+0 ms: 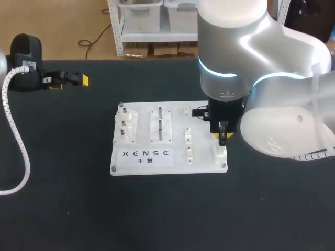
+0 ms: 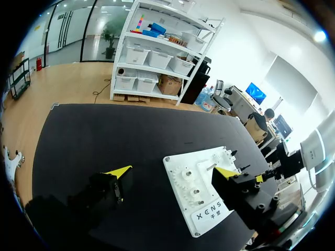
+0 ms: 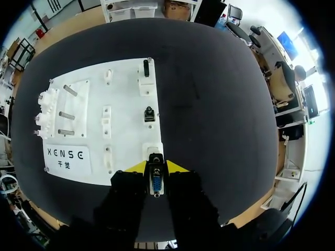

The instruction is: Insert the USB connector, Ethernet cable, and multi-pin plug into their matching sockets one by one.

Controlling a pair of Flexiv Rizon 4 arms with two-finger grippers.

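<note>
The right gripper (image 3: 156, 167) points straight down, its yellow-tipped fingers clamped from both sides on the multi-pin plug (image 3: 156, 183). The plug sits at the white socket block (image 3: 152, 150) on the near right corner of the white board (image 3: 125, 104); I cannot tell whether it is seated. The left gripper (image 1: 70, 81) hangs tilted over the table's far left, well apart from the board, fingers spread wide and holding nothing.
</note>
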